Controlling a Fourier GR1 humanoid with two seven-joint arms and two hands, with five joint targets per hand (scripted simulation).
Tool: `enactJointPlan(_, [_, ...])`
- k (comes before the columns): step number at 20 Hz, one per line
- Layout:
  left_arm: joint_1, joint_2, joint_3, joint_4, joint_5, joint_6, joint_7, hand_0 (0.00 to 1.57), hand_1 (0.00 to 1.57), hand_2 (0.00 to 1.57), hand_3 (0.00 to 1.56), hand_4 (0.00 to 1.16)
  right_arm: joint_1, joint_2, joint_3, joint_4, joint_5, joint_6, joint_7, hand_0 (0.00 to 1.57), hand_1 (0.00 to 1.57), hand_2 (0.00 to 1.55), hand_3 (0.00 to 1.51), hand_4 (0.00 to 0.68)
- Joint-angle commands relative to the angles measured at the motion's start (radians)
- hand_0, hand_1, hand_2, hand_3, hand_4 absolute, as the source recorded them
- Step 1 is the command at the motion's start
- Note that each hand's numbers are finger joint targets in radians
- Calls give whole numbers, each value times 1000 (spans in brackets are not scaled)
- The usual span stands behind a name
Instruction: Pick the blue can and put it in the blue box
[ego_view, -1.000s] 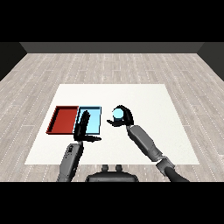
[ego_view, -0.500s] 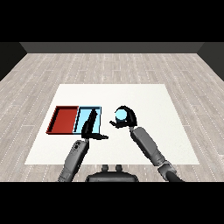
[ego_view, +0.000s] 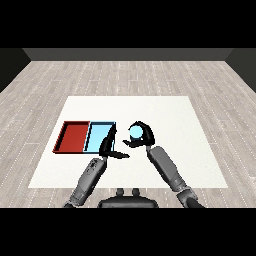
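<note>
Blue can (ego_view: 135, 132) mostly hidden, only its pale round top visible inside right hand (ego_view: 141, 135), black fingers curled round it. Can body and contact with table not discernible. Can held just right of left hand (ego_view: 111, 145), near right edge of blue tray (ego_view: 98, 138) but outside it. Left hand fingers straight, pointing forward over near right corner of blue tray, thumb stuck out sideways toward right hand; holding nothing. Fingertips blending with tray's dark rim, touching or hovering unclear. Red tray (ego_view: 73, 136) further left of left hand, side by side with blue tray, touching. Both grey forearms cut off at lower edge. White table (ego_view: 185, 130) underneath, matte, square-ish. Light wood plank floor (ego_view: 130, 75) around table, dark wall (ego_view: 128, 54) at far end.
</note>
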Motion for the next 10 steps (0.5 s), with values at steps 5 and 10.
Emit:
enactJointPlan(5, [-38, 0, -150, 98, 81, 128, -40, 0, 0, 0, 0, 0, 52, 50, -7, -59, 68, 36, 20, 1399, 1399, 1445, 1408, 675])
enactJointPlan(10, [-110, 0, -88, 166, 79, 71, -31, 0, 0, 0, 0, 0, -34, 53, 43, 30, 12, -8, -39, 1394, 1394, 1454, 1416, 681])
